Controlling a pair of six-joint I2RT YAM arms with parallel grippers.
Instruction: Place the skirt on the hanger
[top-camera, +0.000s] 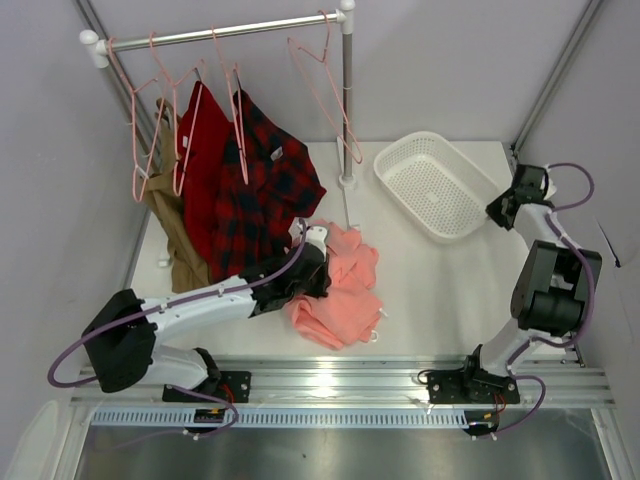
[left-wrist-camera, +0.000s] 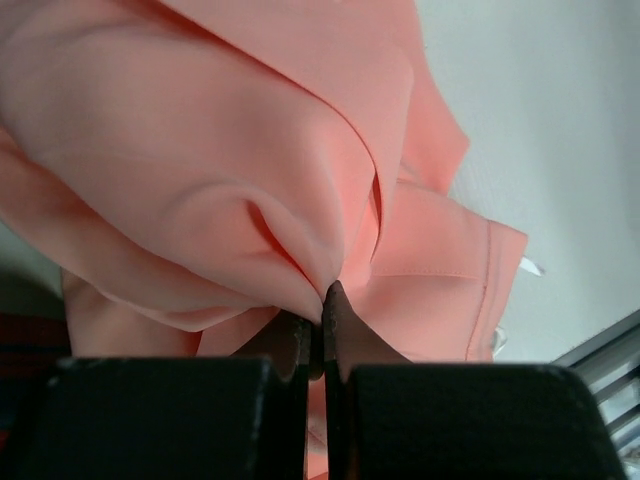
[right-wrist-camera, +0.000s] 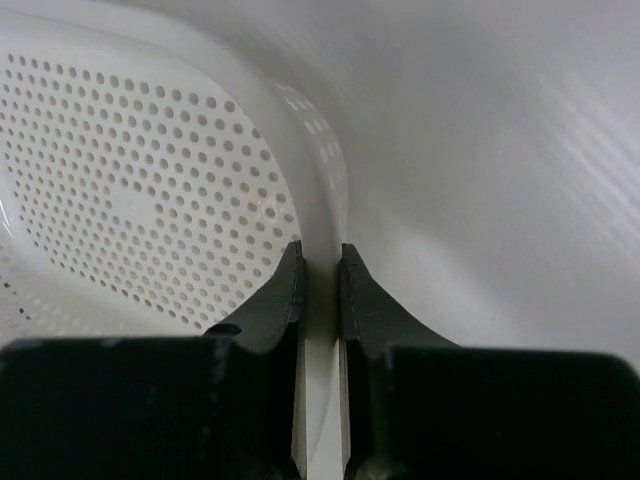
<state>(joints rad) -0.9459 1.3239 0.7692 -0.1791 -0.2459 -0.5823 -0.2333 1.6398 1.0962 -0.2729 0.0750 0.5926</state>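
Left arm (top-camera: 190, 310) and right arm (top-camera: 548, 285): white links joined by bulky black joint housings, each with a purple cable (top-camera: 592, 185) looped alongside, behind the end effector. Left end effector (left-wrist-camera: 322, 300) and right end effector (right-wrist-camera: 320, 255): matte black block bearing two tapering black fingers (right-wrist-camera: 285, 290).

The left tool (left-wrist-camera: 322, 315) has its two black fingers (left-wrist-camera: 350, 342) pressed together on a fold of the skirt (left-wrist-camera: 200, 150) — the pinched crease rises straight from their tips. Salmon-pink cloth fills most of the view in soft, rounded folds, with a stitched edge on its near side. Past that edge lies the pale table (left-wrist-camera: 540, 120). A small white tag (left-wrist-camera: 531, 266) shows just beside the cloth, and a ribbed metal rail (left-wrist-camera: 610, 355) runs along the table's near edge.
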